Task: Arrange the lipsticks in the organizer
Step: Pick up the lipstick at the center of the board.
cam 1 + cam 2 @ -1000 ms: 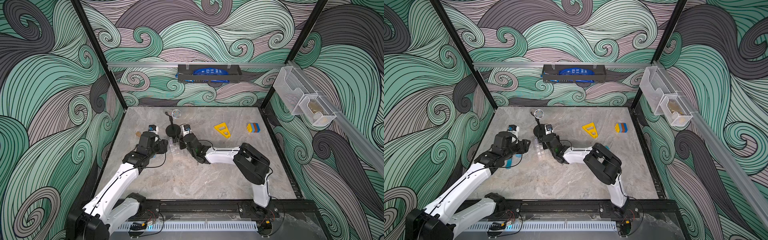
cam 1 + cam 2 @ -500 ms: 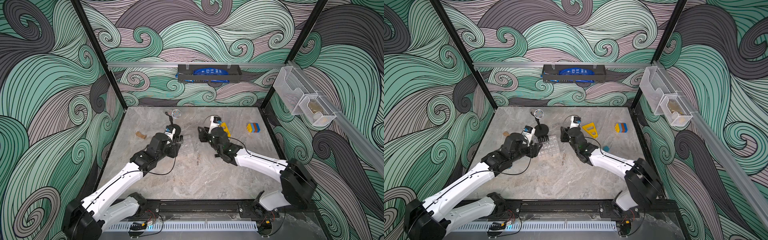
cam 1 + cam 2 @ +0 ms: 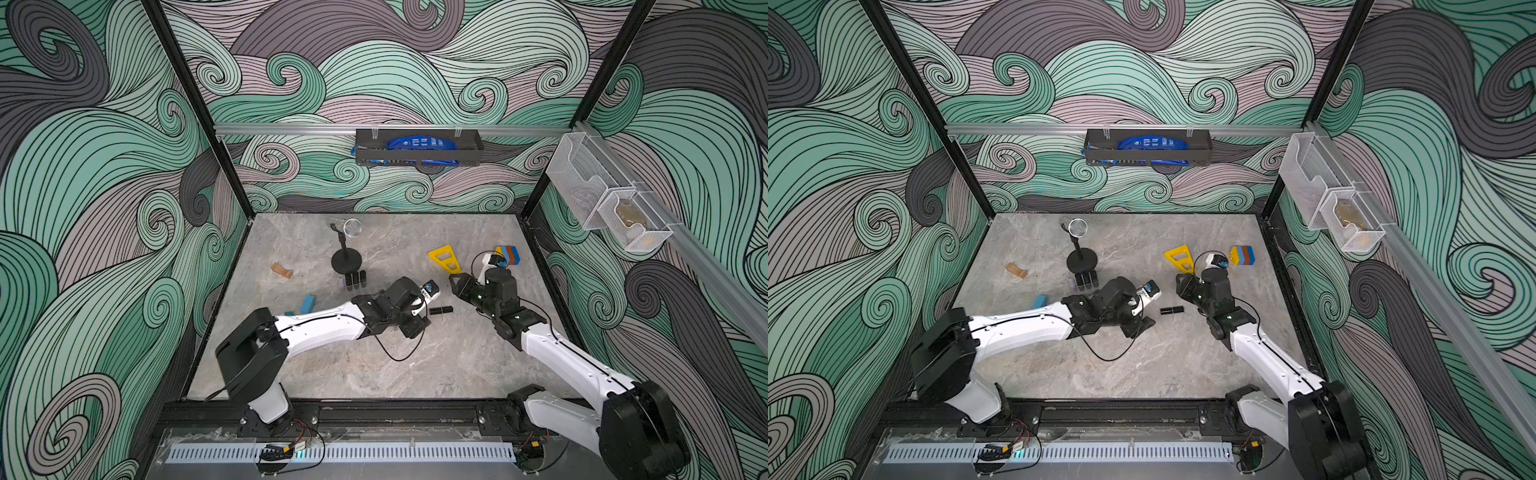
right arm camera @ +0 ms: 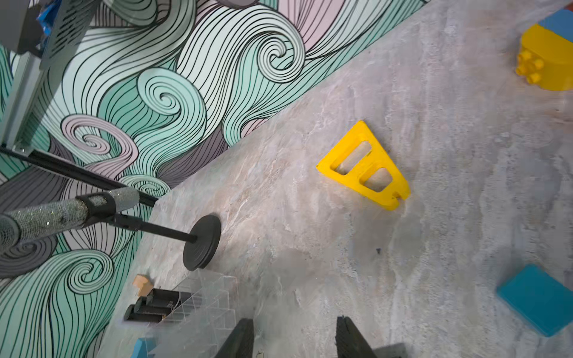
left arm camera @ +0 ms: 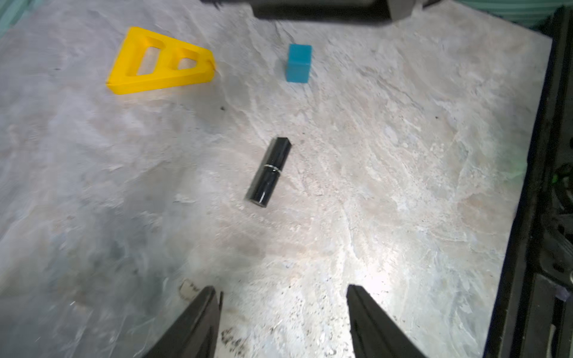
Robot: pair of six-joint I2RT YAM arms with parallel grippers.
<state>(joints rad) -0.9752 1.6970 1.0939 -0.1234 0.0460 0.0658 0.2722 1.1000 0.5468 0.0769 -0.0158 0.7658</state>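
One glossy black lipstick tube (image 5: 269, 172) lies on its side on the grey marbled tabletop (image 5: 403, 186), just ahead of the left gripper (image 5: 280, 289), whose fingers stand spread and empty. Three more black lipstick tubes (image 4: 155, 305) stand together in edge cells of the clear acrylic grid organizer (image 4: 217, 288), beside the round black base of a small microphone stand (image 4: 203, 241). The right gripper (image 4: 294, 320) hangs near a yellow triangular block (image 4: 366, 167), fingers parted around nothing.
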